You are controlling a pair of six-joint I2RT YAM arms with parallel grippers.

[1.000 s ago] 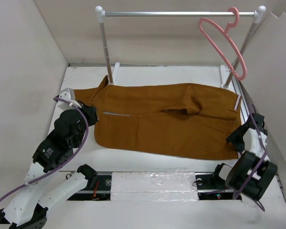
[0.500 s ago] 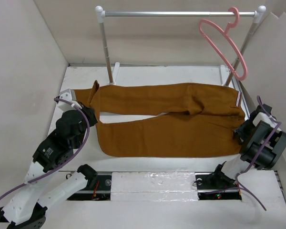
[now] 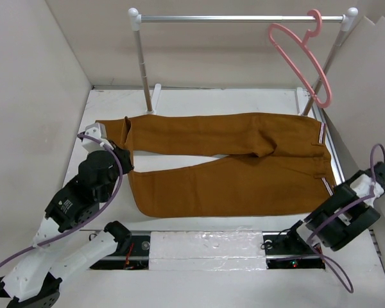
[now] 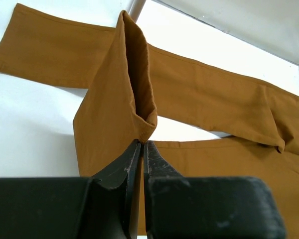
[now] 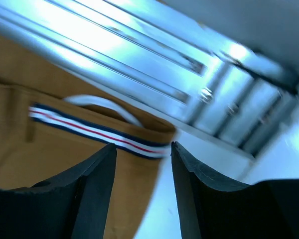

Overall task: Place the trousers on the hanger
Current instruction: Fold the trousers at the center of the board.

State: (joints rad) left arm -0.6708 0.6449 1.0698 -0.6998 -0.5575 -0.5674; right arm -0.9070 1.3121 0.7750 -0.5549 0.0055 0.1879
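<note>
On the white desk (image 3: 212, 102) the trousers (image 3: 244, 183) lie flat. Their waist is toward the right side and both legs run out to the left. The legs part from the crotch, with a wedge of bare desk between them. The far leg reaches toward the foot of the rail (image 3: 244, 19).

At the left end of the near leg, the left tool (image 3: 125, 160) is pressed together on the hem. The left wrist view shows the left tool (image 4: 141, 142) with its fingers nearly meeting. They pinch a fold of the trousers (image 4: 199, 99) at the cuff, which stands up from the fingertips as a narrow open tube. The rest of that leg falls away to the desk beyond it.

Off the waist end, the right arm sits at the right edge of the desk, overlapping the near right corner of the cloth in the top view. The right wrist view shows the right tool (image 5: 143, 146) spread, with nothing between its fingers. Past their tips lies the waistband of the trousers (image 5: 40, 144). Its striped lining is showing, and it is near the tool but not gripped.

Above the far right corner, the hanger (image 3: 326, 97) hangs by its hook from the right end of the rail. It is tilted and clear of the trousers.
</note>
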